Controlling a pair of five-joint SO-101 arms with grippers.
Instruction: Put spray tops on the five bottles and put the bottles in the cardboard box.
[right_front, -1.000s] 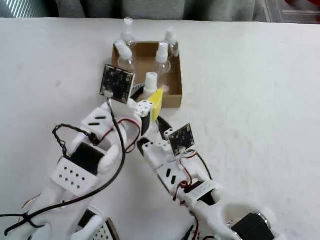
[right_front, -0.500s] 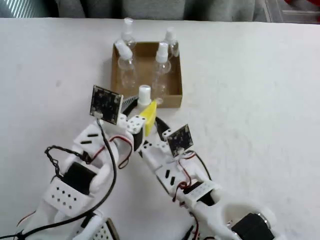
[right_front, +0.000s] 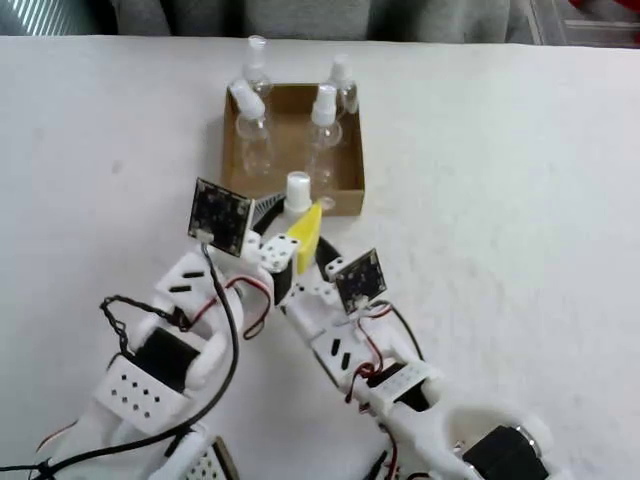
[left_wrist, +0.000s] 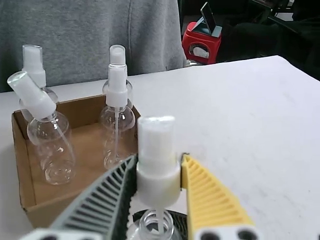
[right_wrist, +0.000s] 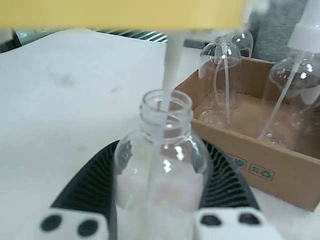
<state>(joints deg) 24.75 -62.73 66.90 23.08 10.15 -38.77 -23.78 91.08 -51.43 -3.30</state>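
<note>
Spray top: clamped between left gripper fingers, raised above clear bottle, dip tube down inside open neck, collar not seated. Bottle: held upright, squeezed by right gripper, just in front of cardboard box. Capped bottles standing inside box.

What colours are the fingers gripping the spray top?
The left end effector has one yellow finger and one dark grey; the left wrist view shows it best.
</note>
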